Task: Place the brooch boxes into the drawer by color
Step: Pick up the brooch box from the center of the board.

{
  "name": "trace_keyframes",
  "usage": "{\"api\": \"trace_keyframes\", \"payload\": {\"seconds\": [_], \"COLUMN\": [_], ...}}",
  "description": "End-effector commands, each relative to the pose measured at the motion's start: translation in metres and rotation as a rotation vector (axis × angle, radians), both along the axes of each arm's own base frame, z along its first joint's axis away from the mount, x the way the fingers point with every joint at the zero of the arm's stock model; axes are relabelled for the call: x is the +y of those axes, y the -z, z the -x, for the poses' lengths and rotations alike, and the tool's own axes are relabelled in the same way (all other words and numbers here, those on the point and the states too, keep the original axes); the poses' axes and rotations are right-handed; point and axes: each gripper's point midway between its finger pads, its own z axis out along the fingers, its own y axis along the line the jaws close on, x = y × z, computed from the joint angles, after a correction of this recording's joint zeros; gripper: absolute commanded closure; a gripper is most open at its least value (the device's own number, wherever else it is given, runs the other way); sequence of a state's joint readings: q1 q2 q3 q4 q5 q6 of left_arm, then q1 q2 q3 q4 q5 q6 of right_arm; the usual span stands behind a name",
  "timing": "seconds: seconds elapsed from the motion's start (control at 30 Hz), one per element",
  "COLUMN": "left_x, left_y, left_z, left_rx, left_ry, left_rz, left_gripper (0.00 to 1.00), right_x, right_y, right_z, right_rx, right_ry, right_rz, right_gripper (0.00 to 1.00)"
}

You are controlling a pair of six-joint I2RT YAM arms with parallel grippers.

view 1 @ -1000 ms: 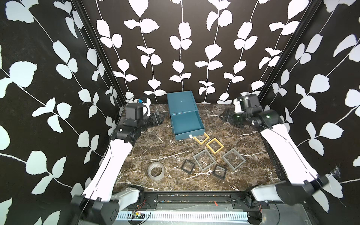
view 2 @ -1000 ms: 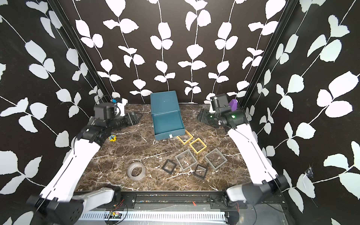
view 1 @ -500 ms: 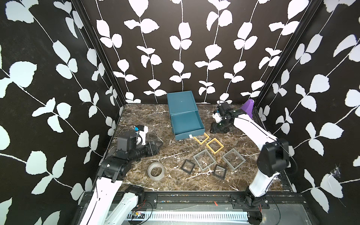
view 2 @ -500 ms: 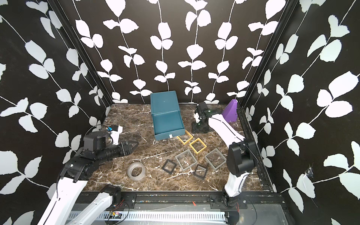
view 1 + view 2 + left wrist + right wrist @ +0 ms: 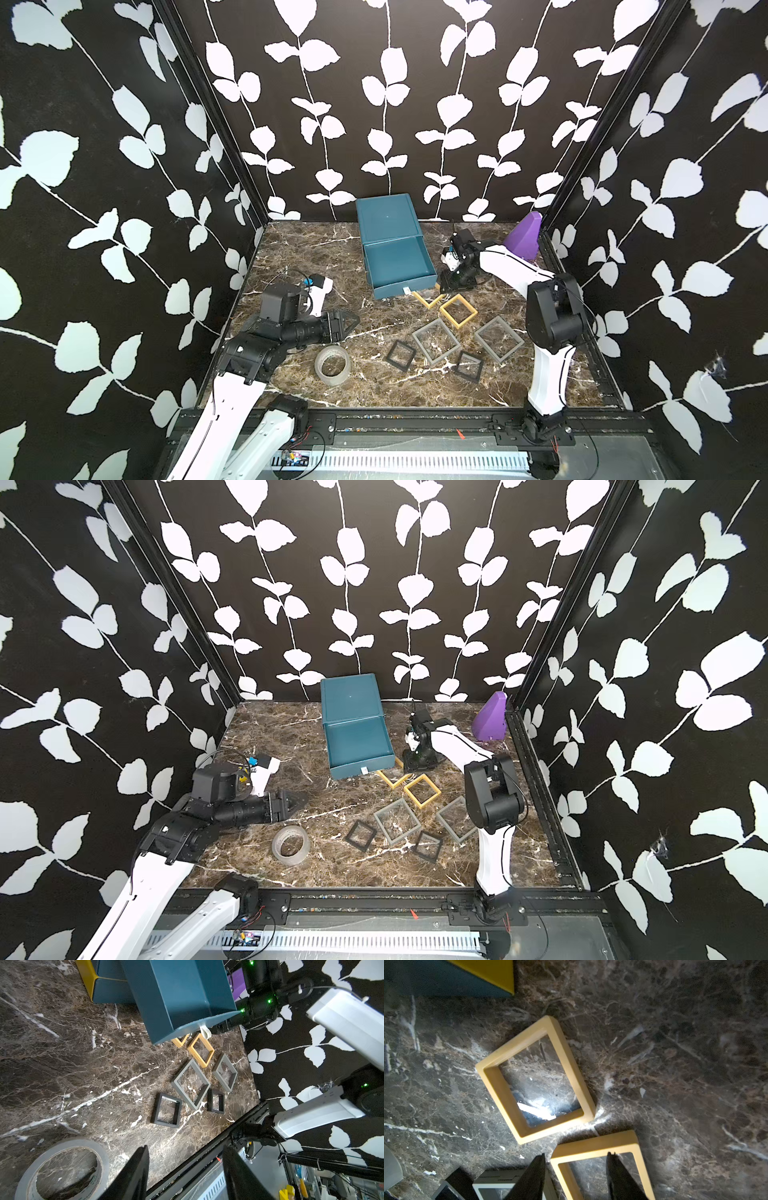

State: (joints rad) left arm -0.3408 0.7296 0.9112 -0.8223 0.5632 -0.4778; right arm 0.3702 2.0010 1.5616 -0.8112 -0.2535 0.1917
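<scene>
Hovering low, right gripper [image 5: 576, 1155] has both dark fingers spread, nothing pinched; corner rim of one yellow square brooch box with clear centre [image 5: 598, 1145] lies in the gap beneath them. Second yellow brooch box [image 5: 534, 1080] just beyond, corners near, thin gap between. Both sit at the front edge of the pulled-out top drawer [image 5: 397, 262] of the teal-blue three-drawer mini chest [image 5: 386, 214]; one is partly hidden by the drawer's corner, beside the white pull tab [image 5: 407, 289]. Two larger grey square brooch boxes [image 5: 436, 341] [image 5: 498, 343] and two smaller black brooch boxes [image 5: 401, 354] [image 5: 468, 366] lie flat nearer the front rail, tightly clustered. Purple wedge [image 5: 523, 237] in back right corner. Left gripper [image 5: 185, 1148] spread too, holding nothing, raised near clear tape roll [image 5: 333, 365]. Small yellow object on brown marble tabletop [image 5: 299, 257] left of chest
</scene>
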Motion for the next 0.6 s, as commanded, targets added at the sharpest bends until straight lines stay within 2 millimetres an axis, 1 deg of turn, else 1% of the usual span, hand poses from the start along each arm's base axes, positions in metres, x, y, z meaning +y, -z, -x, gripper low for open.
{"api": "trace_keyframes", "payload": {"seconds": [0.0, 0.1, 0.23, 0.37, 0.57], "left_x": [-0.007, -0.010, -0.013, -0.010, -0.001], "left_y": [0.010, 0.019, 0.023, 0.029, 0.034], "left_z": [0.004, 0.007, 0.006, 0.005, 0.001], "left_rx": [-0.007, -0.011, -0.028, -0.028, -0.048], "left_ry": [0.048, 0.059, 0.052, 0.032, -0.023], "left_rz": [-0.020, -0.046, -0.066, -0.098, -0.127], "left_gripper": [0.45, 0.45, 0.45, 0.44, 0.42], "right_x": [0.005, 0.007, 0.011, 0.015, 0.017], "right_y": [-0.005, -0.002, 0.002, 0.008, 0.013], "right_z": [-0.017, -0.027, -0.035, -0.041, -0.043], "right_rx": [-0.049, -0.058, -0.055, -0.047, -0.039], "right_ry": [-0.015, -0.014, -0.015, -0.020, -0.032], "right_rz": [-0.007, -0.004, -0.002, -0.006, -0.007], "right_gripper": [0.50, 0.50, 0.52, 0.53, 0.55]}}
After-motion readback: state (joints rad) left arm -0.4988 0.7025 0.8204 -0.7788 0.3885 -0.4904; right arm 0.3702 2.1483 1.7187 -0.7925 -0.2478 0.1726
